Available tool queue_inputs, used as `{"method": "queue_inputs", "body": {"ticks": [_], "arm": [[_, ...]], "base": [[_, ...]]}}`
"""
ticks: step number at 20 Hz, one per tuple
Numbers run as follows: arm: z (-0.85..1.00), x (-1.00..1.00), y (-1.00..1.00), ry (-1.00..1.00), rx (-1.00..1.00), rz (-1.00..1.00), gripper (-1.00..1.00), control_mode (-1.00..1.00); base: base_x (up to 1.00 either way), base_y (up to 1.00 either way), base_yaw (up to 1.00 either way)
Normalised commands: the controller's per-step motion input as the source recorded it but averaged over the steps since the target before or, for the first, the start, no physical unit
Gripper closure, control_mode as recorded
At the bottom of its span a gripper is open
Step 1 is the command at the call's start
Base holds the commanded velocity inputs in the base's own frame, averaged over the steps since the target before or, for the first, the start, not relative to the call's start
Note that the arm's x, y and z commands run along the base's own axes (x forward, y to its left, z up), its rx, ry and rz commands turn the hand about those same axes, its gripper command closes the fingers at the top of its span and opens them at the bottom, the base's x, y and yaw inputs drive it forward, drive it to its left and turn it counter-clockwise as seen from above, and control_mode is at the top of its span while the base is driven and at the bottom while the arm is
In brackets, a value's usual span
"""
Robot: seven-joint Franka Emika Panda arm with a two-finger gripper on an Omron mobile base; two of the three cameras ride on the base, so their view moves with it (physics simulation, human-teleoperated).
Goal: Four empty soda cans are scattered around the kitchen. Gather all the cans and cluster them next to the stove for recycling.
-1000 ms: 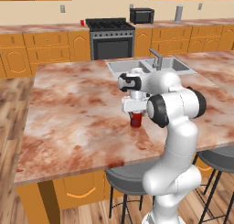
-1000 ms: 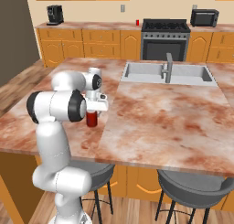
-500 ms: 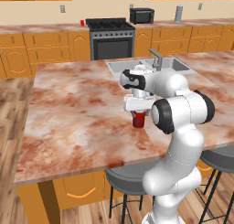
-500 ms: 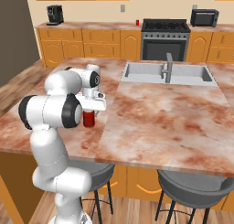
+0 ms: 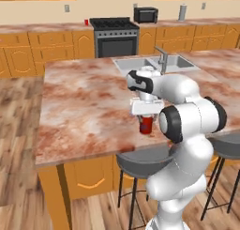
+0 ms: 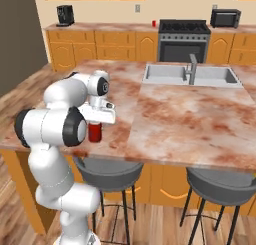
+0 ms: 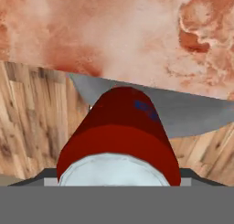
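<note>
My gripper is shut on a red soda can, held upright just above the near edge of the marble island. In the hand view the soda can fills the bottom, silvery top toward the camera, and hides the fingertips. Beyond it lie the island's edge, a grey stool seat and plank floor. A second red soda can stands on the back counter just left of the stove.
A steel sink with faucet is set in the island's far side. Grey stools stand along its near edge. On the back counter are a microwave and a grey canister.
The whole picture has shifted, so the base has driven. The arm still carries the red can, which now hangs over the island's near edge rather than further in.
</note>
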Motion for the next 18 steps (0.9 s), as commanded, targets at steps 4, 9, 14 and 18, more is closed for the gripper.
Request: {"method": "queue_inputs", "body": {"ticks": [4, 9, 14, 18], "arm": [[0.00, 0.00, 0.00, 0.00, 0.00, 0.00, 1.00, 1.00], [0.00, 0.00, 0.00, 0.00, 0.00, 0.00, 1.00, 1.00], [0.00, 0.00, 0.00, 0.00, 0.00, 0.00, 1.00, 1.00], [0.00, 0.00, 0.00, 0.00, 0.00, 0.00, 1.00, 1.00]], "base": [[-0.79, 1.00, 0.04], [-0.52, 1.00, 0.15], [-0.06, 1.00, 0.04], [0.03, 1.00, 0.00]]}}
